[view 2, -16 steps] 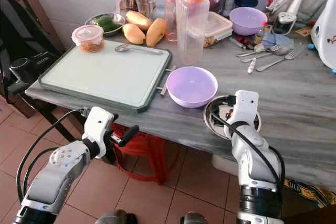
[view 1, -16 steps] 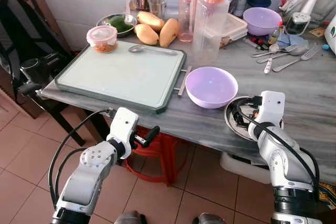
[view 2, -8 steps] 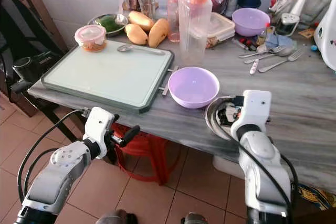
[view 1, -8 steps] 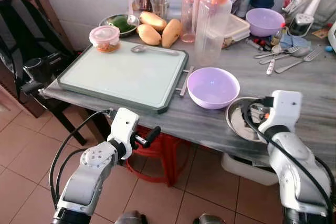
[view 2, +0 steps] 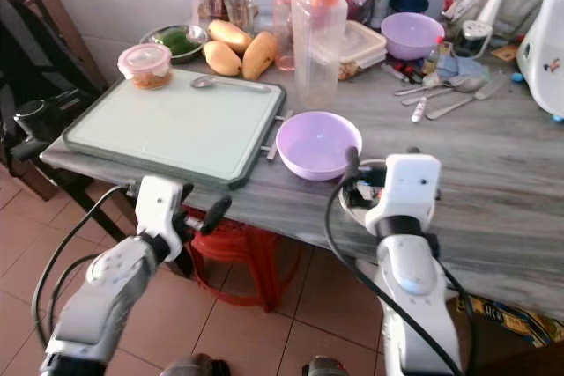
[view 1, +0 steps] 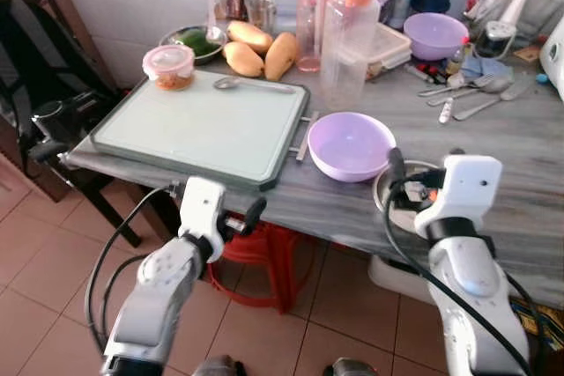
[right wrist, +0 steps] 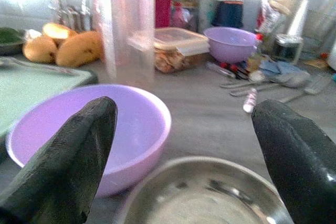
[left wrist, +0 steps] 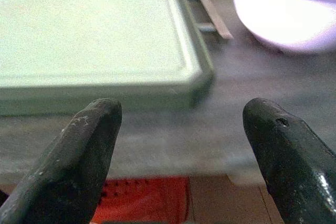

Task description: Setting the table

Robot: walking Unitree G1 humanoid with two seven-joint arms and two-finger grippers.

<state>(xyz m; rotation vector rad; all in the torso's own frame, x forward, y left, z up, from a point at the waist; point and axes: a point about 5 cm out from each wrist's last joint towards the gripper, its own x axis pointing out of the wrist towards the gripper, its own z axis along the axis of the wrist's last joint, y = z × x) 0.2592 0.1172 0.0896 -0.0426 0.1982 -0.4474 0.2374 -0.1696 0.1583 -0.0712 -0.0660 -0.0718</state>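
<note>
withdrawing seems the step in hand: right pincer (right wrist: 184,145), fingers apart, is hovering over the steel bowl (right wrist: 205,195) beside the lilac bowl (view 1: 351,144) at the worktop's (view 1: 520,165) near edge; next it likely needs drawing back from the table. left pincer (left wrist: 184,145), also apart, is idling below the edge.

Your grey table (view 1: 520,173) carries a green tray (view 1: 198,125) left, lavender bowl (view 1: 351,144) and steel bowl (right wrist: 202,195) near, cutlery (view 1: 471,99) far right.

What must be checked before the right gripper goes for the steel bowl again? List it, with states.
1. Right gripper open: ok, fingers spread wide.
2. Steel bowl between the fingers' line: ok, rim sits just ahead.
3. Steel bowl holds nothing: cannot tell, the arm hides part of it.
4. Lilac bowl apart from the steel bowl: not ok, they sit very close.
5. Left gripper out of the way: ok, open, low before the table edge.
</note>
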